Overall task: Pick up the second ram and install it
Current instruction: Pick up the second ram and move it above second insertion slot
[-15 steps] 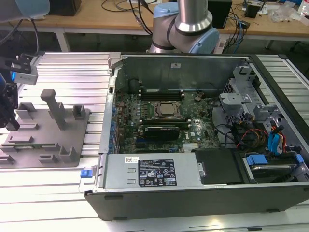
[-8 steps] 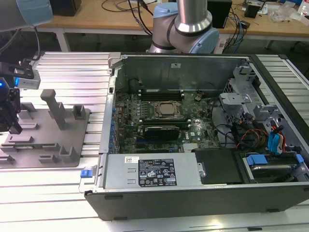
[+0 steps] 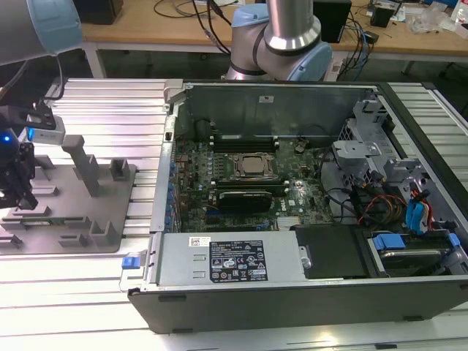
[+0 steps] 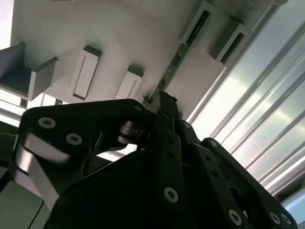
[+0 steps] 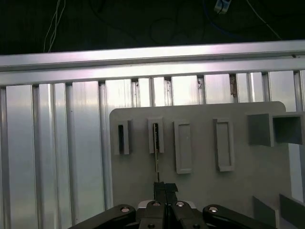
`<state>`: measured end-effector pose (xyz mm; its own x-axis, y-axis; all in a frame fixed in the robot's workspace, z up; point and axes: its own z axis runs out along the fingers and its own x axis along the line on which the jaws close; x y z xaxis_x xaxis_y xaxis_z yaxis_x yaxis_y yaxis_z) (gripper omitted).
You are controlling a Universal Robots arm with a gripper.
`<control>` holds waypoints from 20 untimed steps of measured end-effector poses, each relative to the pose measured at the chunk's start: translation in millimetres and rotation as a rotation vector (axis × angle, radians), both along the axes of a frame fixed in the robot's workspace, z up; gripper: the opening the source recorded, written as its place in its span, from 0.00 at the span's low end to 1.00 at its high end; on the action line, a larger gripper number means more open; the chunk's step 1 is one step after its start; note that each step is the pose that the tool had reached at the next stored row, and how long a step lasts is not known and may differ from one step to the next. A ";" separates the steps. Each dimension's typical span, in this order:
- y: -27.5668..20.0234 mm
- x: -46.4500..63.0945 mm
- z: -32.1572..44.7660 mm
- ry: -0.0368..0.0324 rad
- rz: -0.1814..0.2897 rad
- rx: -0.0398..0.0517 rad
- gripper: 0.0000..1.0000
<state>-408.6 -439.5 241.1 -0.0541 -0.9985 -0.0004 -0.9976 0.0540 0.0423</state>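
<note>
Near one end of the ram stick [image 5: 156,152] with the black gripper [image 5: 165,185], jaws fully shut and not holding the thin board. Seen edge-on in both wrist views as a long, narrow green strip [image 4: 183,52], flat and very slim, with small dark parts dotted along it. Standing upright on its long edge in a slotted grey block [image 5: 161,136], one of a row of four such blocks along one edge of the grey plate [image 5: 200,191]. Set second in from the plate's corner, just beside a matching block [image 5: 125,138] with a dark slot. Resting, plate and all, on the ribbed metal bench [image 3: 110,102]. Hovering low in the exterior view, gripper [image 3: 16,186] at the plate's [image 3: 73,219] edge toward the exterior view's left. Well apart from the open computer case [image 3: 307,289] in the middle of the bench, silver processor [image 3: 254,167] on the green board inside.
</note>
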 end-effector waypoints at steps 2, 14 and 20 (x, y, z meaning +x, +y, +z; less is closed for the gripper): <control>-0.6 -0.1 -3.7 0.0000 0.002 0.0000 0.08; -1.2 -0.3 -9.8 0.0001 0.010 0.0003 0.21; -1.2 -0.3 -12.5 -0.0030 0.022 0.0030 0.34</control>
<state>-408.9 -440.7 228.6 -0.0325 -0.9995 -0.0035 -0.9987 0.0324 0.0395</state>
